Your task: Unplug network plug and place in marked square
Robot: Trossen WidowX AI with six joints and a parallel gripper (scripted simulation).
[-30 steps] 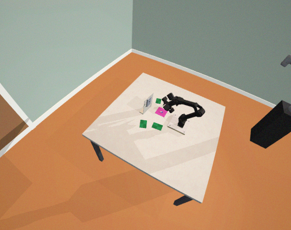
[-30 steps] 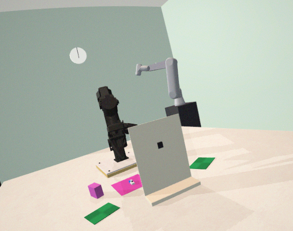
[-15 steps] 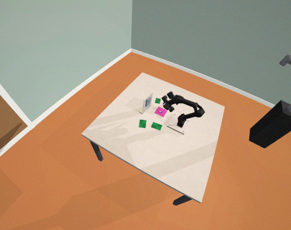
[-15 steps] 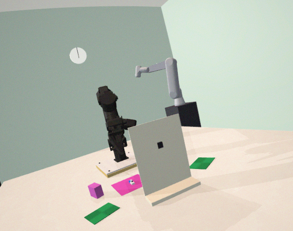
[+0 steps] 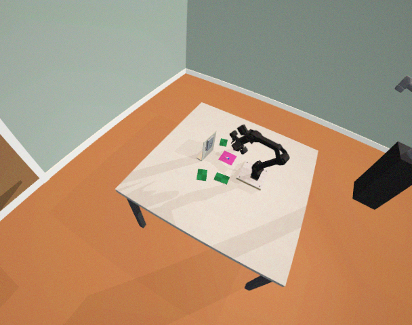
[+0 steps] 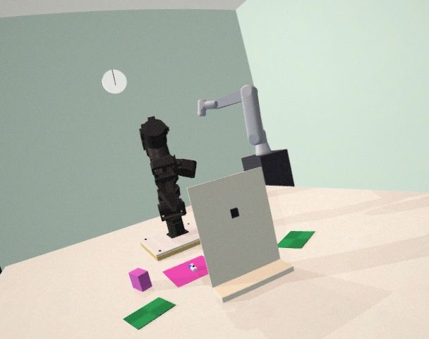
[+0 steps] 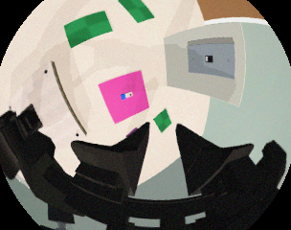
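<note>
Plug (image 7: 125, 96) lies inside the pink square (image 7: 138, 83); pincer (image 7: 160, 169) hangs spread, holding nothing.

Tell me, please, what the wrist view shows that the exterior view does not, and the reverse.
Only the wrist view shows the black gripper, fingers apart with nothing between them, and the upright grey panel's socket side. Only the exterior view shows the whole purple cube, the round white wall clock, a second, grey arm and the panel's plain back. Both show the small white-and-blue plug lying on the pink square, plus green patches.
</note>
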